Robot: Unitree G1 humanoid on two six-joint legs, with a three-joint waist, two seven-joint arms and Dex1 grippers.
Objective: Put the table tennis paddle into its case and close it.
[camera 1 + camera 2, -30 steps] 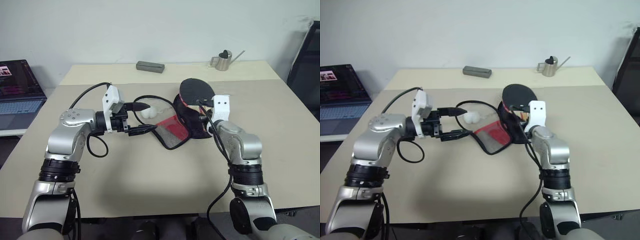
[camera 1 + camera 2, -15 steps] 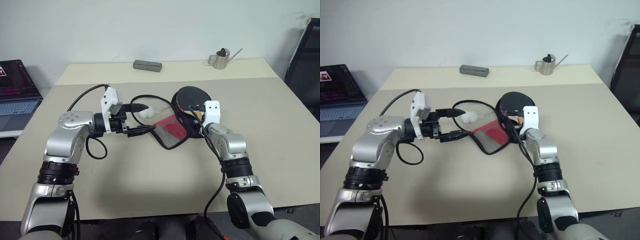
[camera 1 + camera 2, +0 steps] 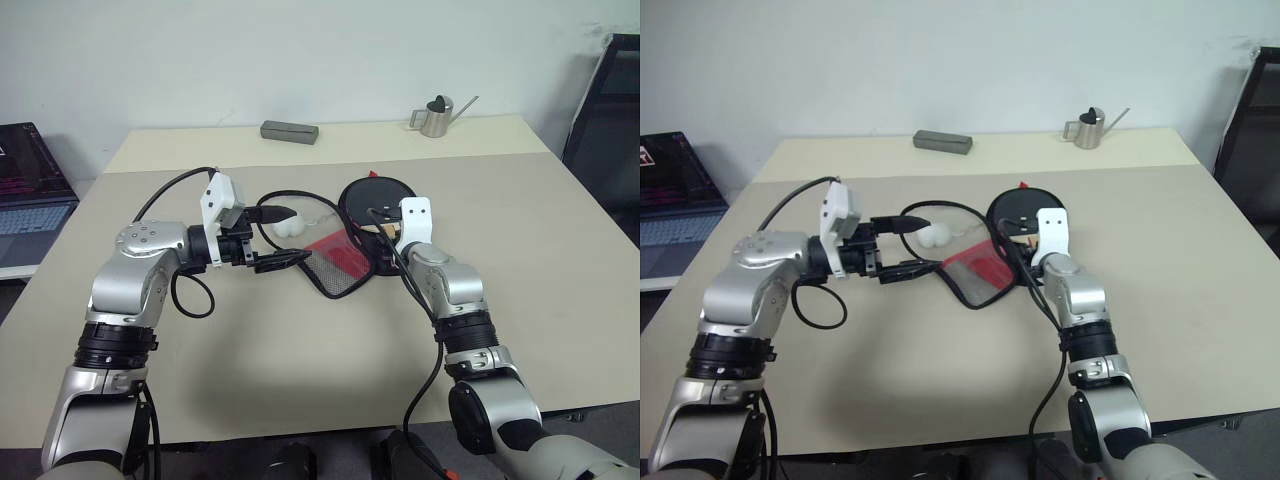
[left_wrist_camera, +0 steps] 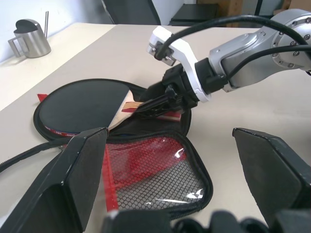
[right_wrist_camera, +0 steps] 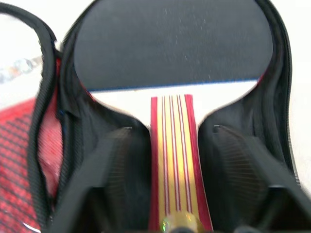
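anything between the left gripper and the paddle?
Yes: the case's open mesh flap lies between the left gripper and the table tennis paddle, seen in the left wrist view. A white object sits beside that stretch.

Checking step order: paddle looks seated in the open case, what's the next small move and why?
Probably back the right tool off the handle. The paddle already lies inside the case, the fingers stand apart on either side of the handle, and the mesh flap lies open and needs room to fold over.

This looks like an office or lab room. A wide beige desk (image 3: 300,380) stands against a plain white wall, with an open laptop showing a lit screen (image 3: 25,190) on a side surface and a black chair (image 3: 605,110) nearby.
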